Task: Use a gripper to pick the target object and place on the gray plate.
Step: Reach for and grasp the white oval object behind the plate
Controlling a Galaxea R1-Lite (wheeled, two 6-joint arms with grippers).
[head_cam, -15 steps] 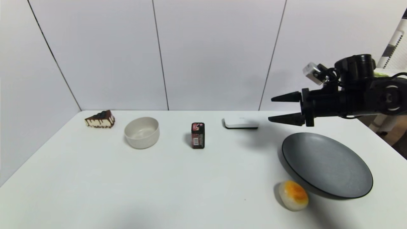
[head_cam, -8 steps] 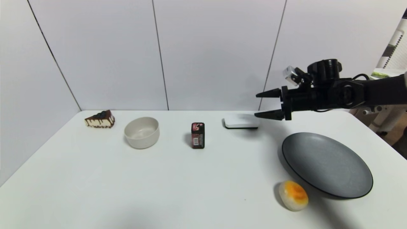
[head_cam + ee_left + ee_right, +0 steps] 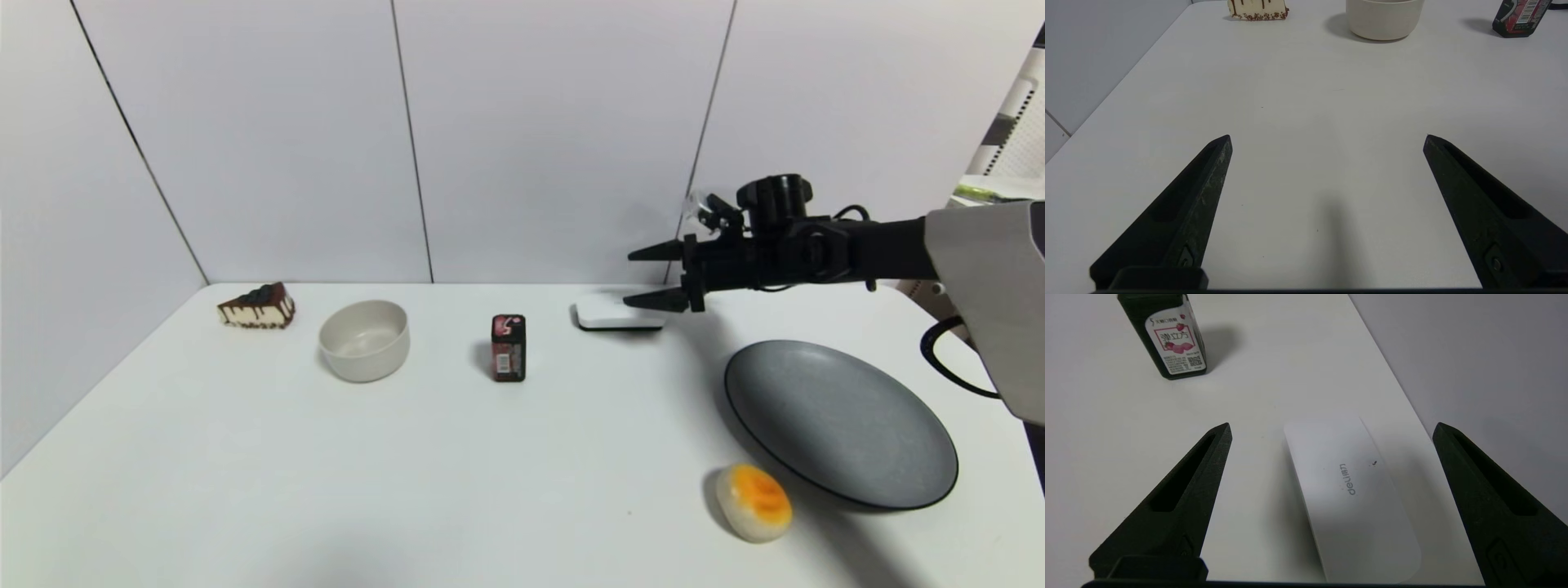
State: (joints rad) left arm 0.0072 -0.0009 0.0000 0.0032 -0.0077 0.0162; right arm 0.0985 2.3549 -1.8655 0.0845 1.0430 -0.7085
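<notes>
The flat white box [image 3: 608, 314] lies near the table's back edge, right of centre; in the right wrist view [image 3: 1349, 494] it lies between the spread fingers, grey lettering on top. My right gripper [image 3: 630, 278] is open and empty, hovering just above the box's right end, not touching it. The large gray plate [image 3: 841, 425] sits at the front right of the table. My left gripper [image 3: 1327, 141] is open and empty over bare table; it does not show in the head view.
A dark red carton [image 3: 508, 349] stands left of the box, also in the right wrist view [image 3: 1165, 337]. A beige bowl [image 3: 364, 339] and a cake slice [image 3: 257, 307] sit at the back left. An orange-topped bun [image 3: 754, 501] lies beside the plate's front-left rim. The wall is close behind the box.
My right arm has moved left and slightly down, from above the plate's far side to over the white box's right end, fingers staying open. Nothing on the table moved.
</notes>
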